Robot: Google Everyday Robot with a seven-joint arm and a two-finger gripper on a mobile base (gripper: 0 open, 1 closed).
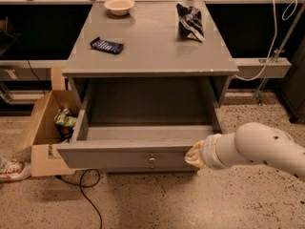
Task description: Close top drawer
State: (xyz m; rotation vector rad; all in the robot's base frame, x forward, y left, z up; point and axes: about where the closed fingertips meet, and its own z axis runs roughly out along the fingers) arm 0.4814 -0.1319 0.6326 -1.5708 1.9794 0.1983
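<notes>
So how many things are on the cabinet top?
3: a bowl at the back left, a dark bag at the back right, a blue packet nearer left. The gripper is at the top drawer, front right.

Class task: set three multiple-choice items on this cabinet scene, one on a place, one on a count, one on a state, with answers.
1. Where is the gripper? A on the cabinet top; B at the right end of the top drawer front; C on the floor.
2. How many things lie on the cabinet top? A one; B five; C three.
3. The top drawer is: A pulled open; B shut; C taken out.
Answers: B, it sits at the front's right end; C, bowl, blue packet, dark bag; A, its inside shows.
</notes>
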